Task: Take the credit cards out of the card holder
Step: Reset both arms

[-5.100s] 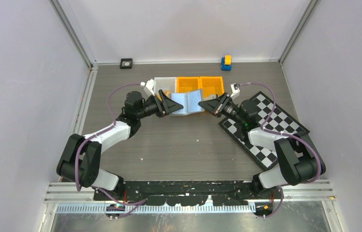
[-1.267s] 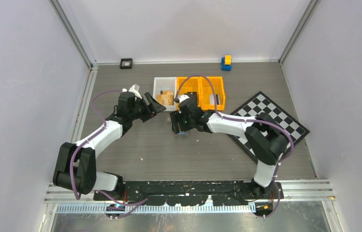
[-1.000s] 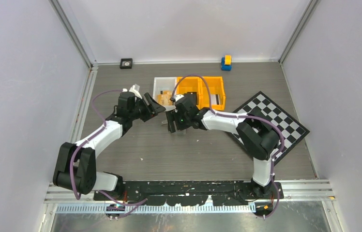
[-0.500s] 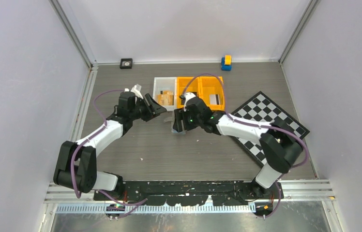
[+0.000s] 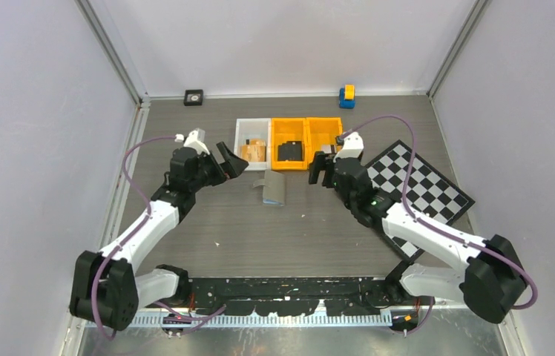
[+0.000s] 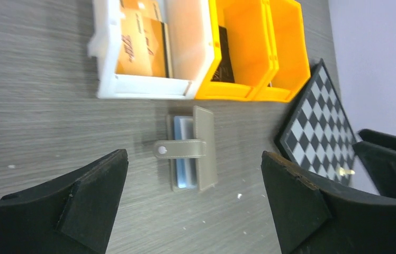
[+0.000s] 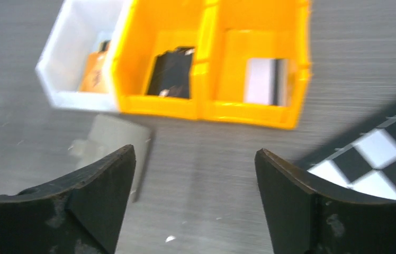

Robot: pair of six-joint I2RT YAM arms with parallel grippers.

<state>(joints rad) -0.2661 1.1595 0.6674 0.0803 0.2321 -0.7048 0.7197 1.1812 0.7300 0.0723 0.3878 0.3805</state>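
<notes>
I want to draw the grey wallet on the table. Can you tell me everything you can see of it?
The card holder is a flat grey wallet that looks like soft fabric. It lies folded on the wooden table, near the white bin, not touching it. A pale blue inner layer peeks out, and a grey strap with a round snap crosses it. Nothing holds it.

Lab test cell: plain white enclosure walls [image 5: 30, 148], aluminium frame posts [image 5: 111, 52], checkerboard [image 5: 438, 185] on table [image 5: 260, 237]
</notes>
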